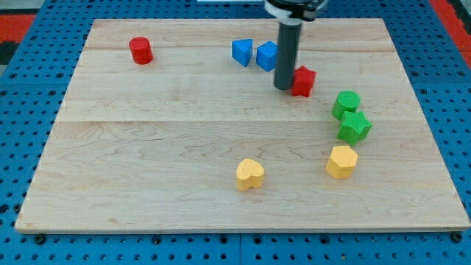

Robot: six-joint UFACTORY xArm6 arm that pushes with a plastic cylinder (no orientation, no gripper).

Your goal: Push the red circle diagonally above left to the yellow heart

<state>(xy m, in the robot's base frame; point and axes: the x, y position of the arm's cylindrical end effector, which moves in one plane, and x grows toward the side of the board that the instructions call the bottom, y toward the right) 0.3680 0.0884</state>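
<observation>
Yellow heart sat near the view's bottom centre of the surface. Red circle stood far off at the view's top left, upright, no long axis. The tip touched the red star-like block, well right of the circle. No claw present, so no open or closed state.

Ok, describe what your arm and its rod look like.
My arm ends in a straight, dark grey cylindrical rod, plain and unmarked, down to my tip. At the view's top it enters a black collar with a white band. No cables show.
</observation>
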